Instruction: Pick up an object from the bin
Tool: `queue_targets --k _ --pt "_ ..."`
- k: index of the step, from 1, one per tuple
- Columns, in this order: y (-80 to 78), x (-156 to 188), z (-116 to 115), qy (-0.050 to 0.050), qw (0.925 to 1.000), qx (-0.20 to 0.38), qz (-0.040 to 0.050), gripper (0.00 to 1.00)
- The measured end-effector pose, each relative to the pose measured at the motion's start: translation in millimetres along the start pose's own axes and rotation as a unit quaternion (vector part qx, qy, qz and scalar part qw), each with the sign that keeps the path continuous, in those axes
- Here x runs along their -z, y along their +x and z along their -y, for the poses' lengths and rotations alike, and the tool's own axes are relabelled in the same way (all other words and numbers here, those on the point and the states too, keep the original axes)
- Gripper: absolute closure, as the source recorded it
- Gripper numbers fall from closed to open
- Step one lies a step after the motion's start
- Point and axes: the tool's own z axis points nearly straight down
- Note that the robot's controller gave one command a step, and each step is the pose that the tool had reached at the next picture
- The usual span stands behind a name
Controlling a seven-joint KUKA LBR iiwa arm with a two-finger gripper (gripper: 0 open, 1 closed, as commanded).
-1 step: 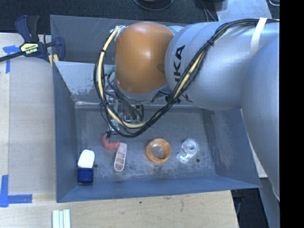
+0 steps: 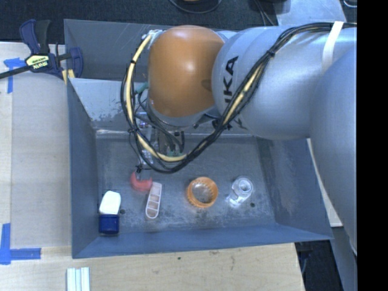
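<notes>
Toward the left wall of the bin (image 2: 83, 162), a small red piece (image 2: 141, 183) lies just under the gripper (image 2: 145, 165), whose jaws I cannot tell as spread or pressed; it seems light, maybe slippery, best pinched across its middle.

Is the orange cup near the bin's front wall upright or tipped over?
Upright, it seems: the orange cup shows a full round rim facing the camera, with its inside visible. Whether it holds anything, cannot tell.
</notes>
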Motion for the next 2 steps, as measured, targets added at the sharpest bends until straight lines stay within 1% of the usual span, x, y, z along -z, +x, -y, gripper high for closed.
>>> queue_targets --k 1,2 --pt "13.9 -113.5 32.7 0.001 0.993 0.118 -0.0011 0.0" --pt "15.4 -42.0 34.0 0.0 0.9699 0.243 0.0039 0.0"
